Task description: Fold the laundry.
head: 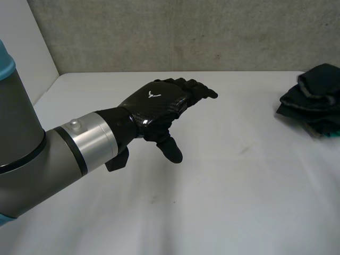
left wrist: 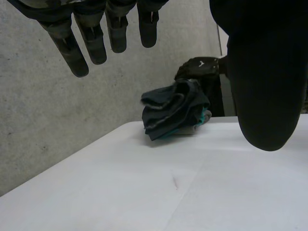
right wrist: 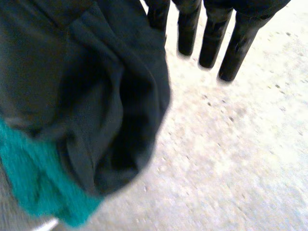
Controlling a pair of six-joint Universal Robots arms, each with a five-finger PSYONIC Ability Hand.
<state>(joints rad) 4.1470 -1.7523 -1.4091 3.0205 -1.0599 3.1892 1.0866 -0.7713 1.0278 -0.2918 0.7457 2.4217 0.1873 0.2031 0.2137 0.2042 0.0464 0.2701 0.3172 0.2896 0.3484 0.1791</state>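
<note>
**Head view.** The left arm [head: 53, 159] reaches in over the white table [head: 239, 202]. The left hand [head: 159, 103] hangs above the tabletop, back upward, fingers [head: 199, 90] straight and side by side, thumb [head: 171, 150] pointing down and away from them; it holds nothing. The pile of laundry [head: 313, 101], a dark, crumpled heap, lies on the table well apart from this hand, out beyond its fingertips and near the grey wall [head: 186, 32].

**Left wrist view.** The left hand's fingers [left wrist: 91, 43] are straight with small gaps between them, and the thumb [left wrist: 264, 86] stands wide of them, with nothing between. Beyond the fingertips, the pile of laundry [left wrist: 173, 110] sits on the table [left wrist: 192, 192] at its far edge, against the wall [left wrist: 48, 120]: dark folds above, with a strip of teal at the base. The right hand [left wrist: 199, 67] is at the top of the pile, on its far side; whether it touches the cloth cannot be told from here.

**Right wrist view.** The right hand's fingers [right wrist: 211, 33] extend straight and slightly apart, closing on nothing. A dark cloth [right wrist: 96, 96] bulges just beside them, under the palm, and overlaps the nearest finger. A teal cloth [right wrist: 33, 183] lies beneath the dark one. The cloth hides the thumb.
</note>
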